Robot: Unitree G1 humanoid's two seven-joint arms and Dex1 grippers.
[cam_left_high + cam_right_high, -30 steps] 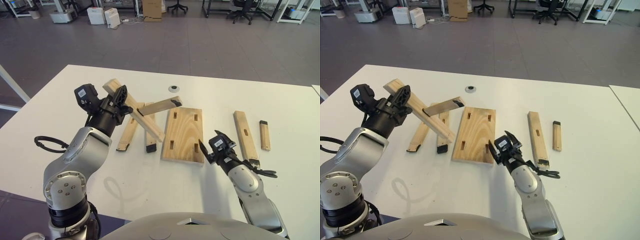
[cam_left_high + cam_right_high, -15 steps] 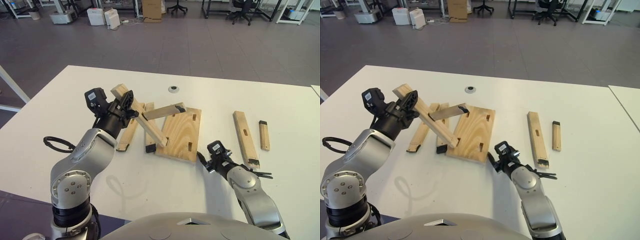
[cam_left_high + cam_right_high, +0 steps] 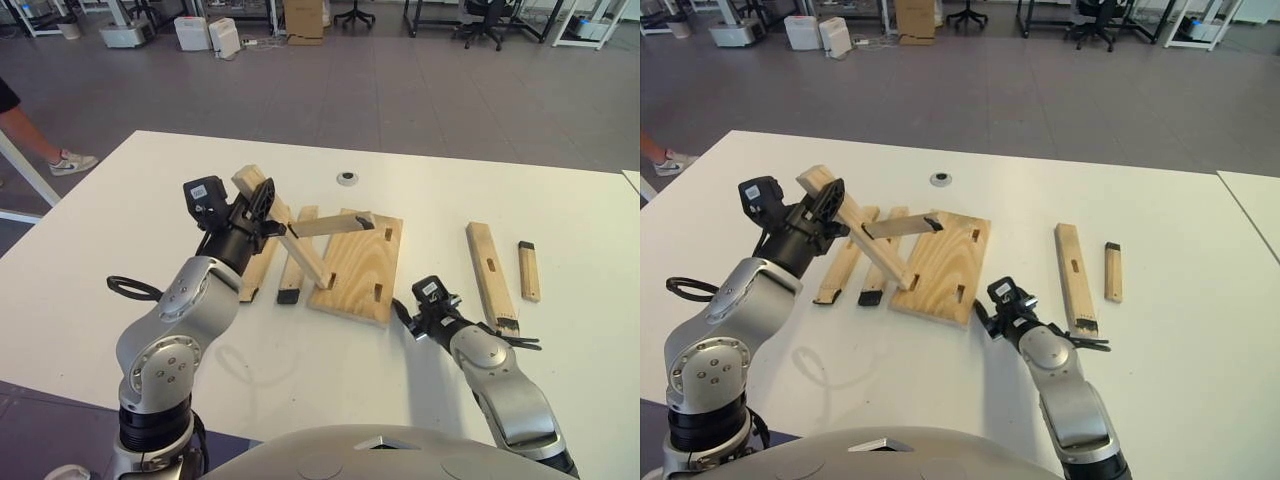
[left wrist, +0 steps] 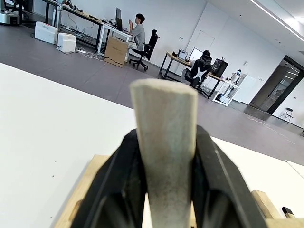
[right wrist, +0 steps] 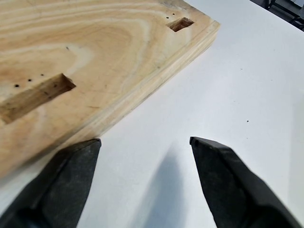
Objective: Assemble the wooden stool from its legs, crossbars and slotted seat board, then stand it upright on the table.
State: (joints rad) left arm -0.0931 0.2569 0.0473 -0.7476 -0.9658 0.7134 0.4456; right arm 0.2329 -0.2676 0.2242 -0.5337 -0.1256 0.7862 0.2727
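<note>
While the left gripper (image 3: 258,205) clamps the upper end of 1 leg (image 3: 300,255), its long axis slopes down toward the flat-lying seat board (image 3: 365,275), whose near edge lies just beside the wide-open right gripper (image 5: 142,142).

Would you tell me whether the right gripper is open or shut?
Open: the right gripper has its fingers apart, bare table between them, beside the seat board.

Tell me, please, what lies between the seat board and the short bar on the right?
A long slotted leg lies flat between board and bar, in both eye views.
</note>
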